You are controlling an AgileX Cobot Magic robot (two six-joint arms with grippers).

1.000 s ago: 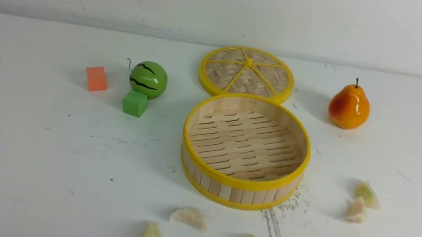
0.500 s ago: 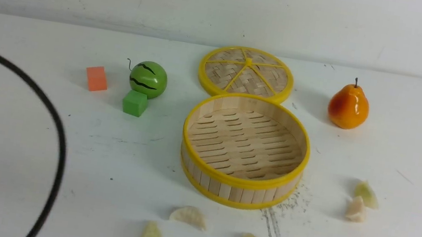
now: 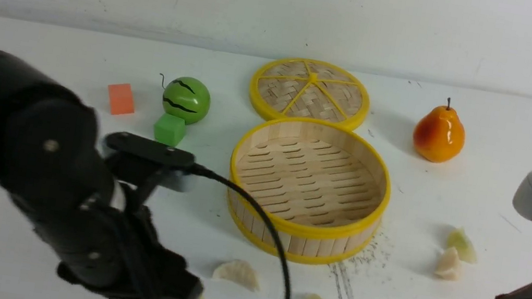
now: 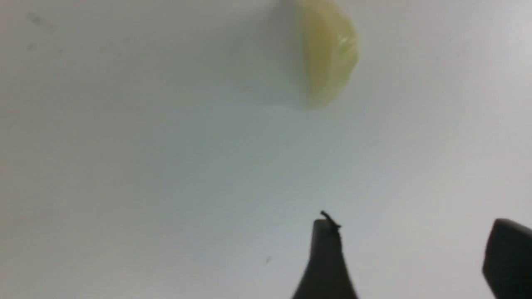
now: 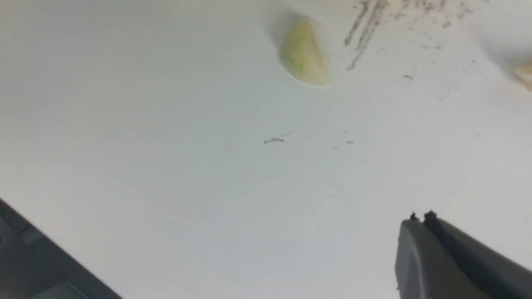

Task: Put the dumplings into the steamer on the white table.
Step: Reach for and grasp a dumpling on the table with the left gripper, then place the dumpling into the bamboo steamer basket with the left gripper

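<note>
Dumplings [image 3: 238,273]: five, all on desk [image 3: 448,198], outside steamer [image 3: 301,228]. Three lie before its front wall, one partly hidden behind left claw [image 4: 415,236], fingers apart, empty. Two lie just beside each other to its right, near right claw [image 5: 420,218], fingers together, empty.

The white table [image 3: 511,128], scuffed dark near its front, carries a bamboo steamer [image 3: 299,245], a woven lid [image 3: 310,93] just behind it, a toy pear [image 3: 440,133], a toy watermelon [image 3: 187,99], a green cube [image 3: 169,129], an orange cube [image 3: 121,99] and five dumplings [image 3: 238,273] lying around the steamer's front and right.
</note>
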